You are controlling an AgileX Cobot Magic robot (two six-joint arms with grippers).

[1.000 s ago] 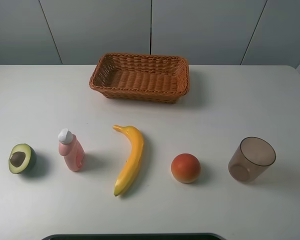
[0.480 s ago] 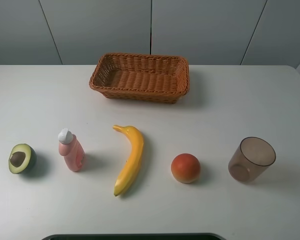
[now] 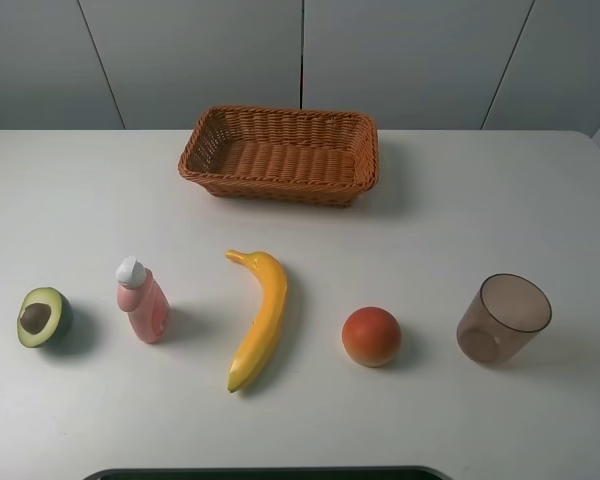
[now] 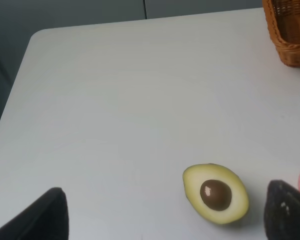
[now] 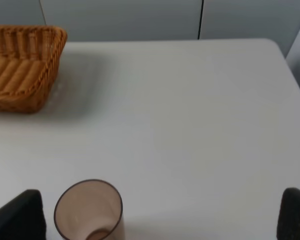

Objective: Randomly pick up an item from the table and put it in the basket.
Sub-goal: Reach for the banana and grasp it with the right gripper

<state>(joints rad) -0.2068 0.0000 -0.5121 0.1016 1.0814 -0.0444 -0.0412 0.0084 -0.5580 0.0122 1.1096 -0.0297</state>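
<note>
The banana (image 3: pixel 258 320), long, curved and yellow-orange, lies on the white table (image 3: pixel 460 210) near the front middle. The brown wicker basket (image 3: pixel 270 188) stands empty at the back middle; a corner of it shows in the left wrist view (image 4: pixel 290 35) and its end in the right wrist view (image 5: pixel 20 70). Neither gripper shows in the exterior high view. My left gripper (image 4: pixel 169 189) is open and empty, over the table's left part beside the halved avocado (image 4: pixel 216 193). My right gripper (image 5: pixel 162 191) is open and empty, near the brown cup (image 5: pixel 90 210). The banana is in neither wrist view.
From left to right along the front stand the avocado half (image 3: pixel 43 316), a pink bottle with a white cap (image 3: pixel 142 300), the banana, a round orange-red fruit (image 3: pixel 371 336) and the translucent brown cup (image 3: pixel 503 318). A dark edge (image 3: pixel 260 472) runs along the table's front.
</note>
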